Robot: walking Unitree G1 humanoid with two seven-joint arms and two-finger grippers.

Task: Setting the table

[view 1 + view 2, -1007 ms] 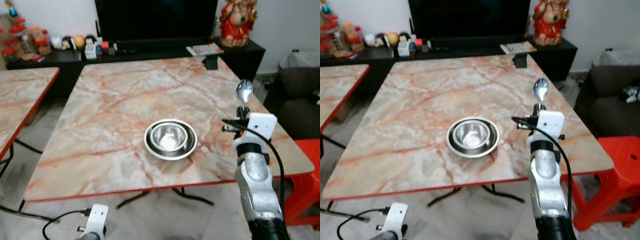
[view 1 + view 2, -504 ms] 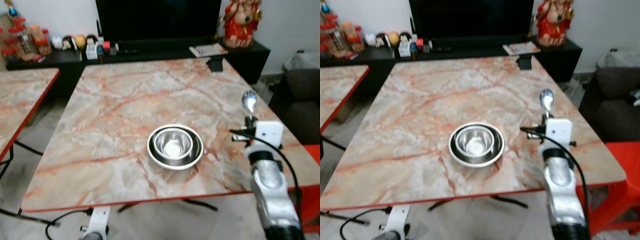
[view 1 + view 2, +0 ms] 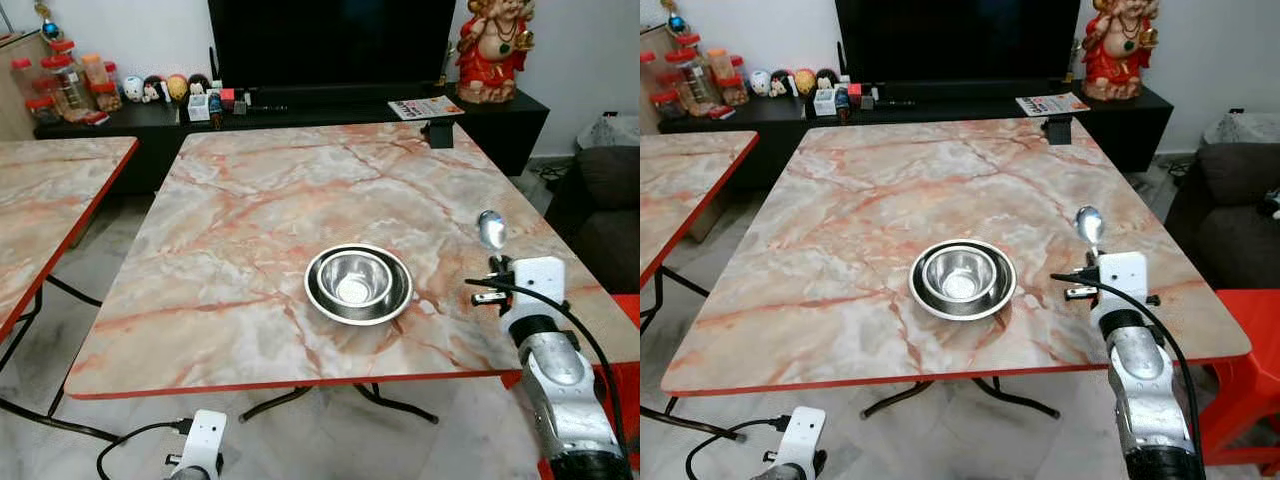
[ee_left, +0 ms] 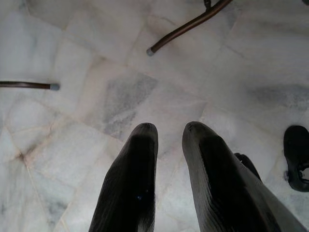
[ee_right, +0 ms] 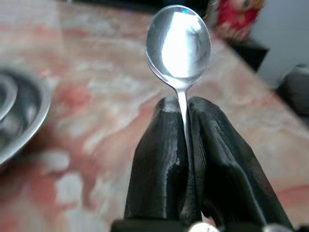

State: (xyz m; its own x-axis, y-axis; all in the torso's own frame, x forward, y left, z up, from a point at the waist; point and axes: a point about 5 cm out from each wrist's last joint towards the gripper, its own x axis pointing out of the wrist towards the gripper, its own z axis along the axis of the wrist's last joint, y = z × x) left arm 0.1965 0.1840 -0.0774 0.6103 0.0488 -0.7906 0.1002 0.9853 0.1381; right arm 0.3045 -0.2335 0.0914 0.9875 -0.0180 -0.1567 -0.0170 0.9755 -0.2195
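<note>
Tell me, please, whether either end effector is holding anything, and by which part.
The right end effector holds a spoon by its handle, bowl pointing forward. The left end effector holds nothing.

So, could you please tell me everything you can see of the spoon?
The spoon is shiny silver metal with an oval bowl and a thin handle. The right gripper is shut on the handle, so just the bowl and neck stick out past the fingers. It is held roughly level, bowl forward, in the air over the right side of the marble table, to the right of the steel bowls and apart from them. Nothing else touches it.
</note>
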